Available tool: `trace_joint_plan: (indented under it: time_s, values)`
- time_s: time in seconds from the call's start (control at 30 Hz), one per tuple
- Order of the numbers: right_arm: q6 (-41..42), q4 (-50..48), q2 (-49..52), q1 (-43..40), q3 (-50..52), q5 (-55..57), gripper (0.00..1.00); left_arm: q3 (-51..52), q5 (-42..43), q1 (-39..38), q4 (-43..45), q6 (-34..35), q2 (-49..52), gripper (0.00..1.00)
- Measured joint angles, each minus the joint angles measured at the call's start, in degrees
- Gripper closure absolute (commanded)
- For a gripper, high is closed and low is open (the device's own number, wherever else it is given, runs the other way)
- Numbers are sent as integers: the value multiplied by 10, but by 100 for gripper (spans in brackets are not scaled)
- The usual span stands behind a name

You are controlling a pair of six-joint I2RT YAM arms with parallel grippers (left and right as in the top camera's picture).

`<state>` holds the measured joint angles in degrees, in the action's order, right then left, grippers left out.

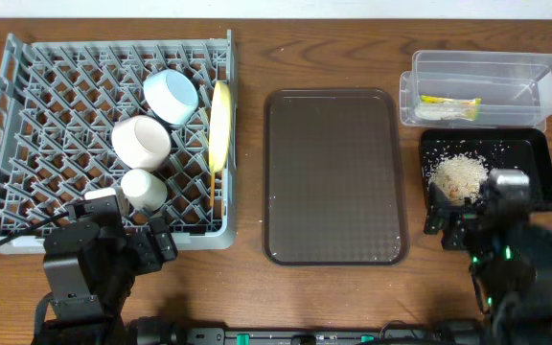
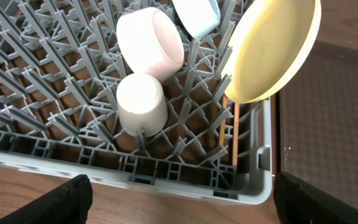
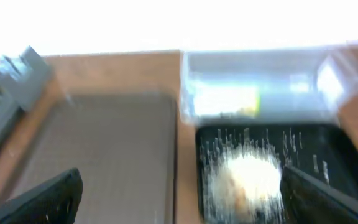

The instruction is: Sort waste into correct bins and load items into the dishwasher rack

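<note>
The left end effector (image 2: 183, 186) and right end effector (image 3: 180, 177) stood wide open and empty, with plate (image 2: 272, 50), white bowl (image 2: 151, 40), blue bowl (image 2: 197, 14), cup (image 2: 140, 102) and chopsticks (image 2: 229, 134) in the rack (image 2: 55, 149) ahead of the left, wrapper (image 3: 225, 99) and rice (image 3: 247, 174) binned ahead of the right, so only withdrawal appeared outstanding.

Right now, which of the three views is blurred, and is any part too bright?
Right wrist view: blurred all over, the rice smeared, the top band washed out to white. Left wrist view: sharp, the yellow plate and the rack crisp. Overhead view: sharp except for the blurred right arm, and evenly lit.
</note>
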<state>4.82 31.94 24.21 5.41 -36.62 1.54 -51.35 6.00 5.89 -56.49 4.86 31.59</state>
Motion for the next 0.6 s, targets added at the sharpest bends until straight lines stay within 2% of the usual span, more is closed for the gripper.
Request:
trace_joint_plan:
  time_s: [0.2,0.3,0.5,0.6]
  values:
    - [-32,-132,-168,-16,158,-27,1,1,0,0,0,0,0,6]
    - [-38,-199,-221,-24,228,-35,1,1,0,0,0,0,0,6]
    - [-45,-341,-234,-40,334,-45,1,1,0,0,0,0,0,6]
    - [-52,-306,-235,-49,356,-46,1,1,0,0,0,0,0,6]
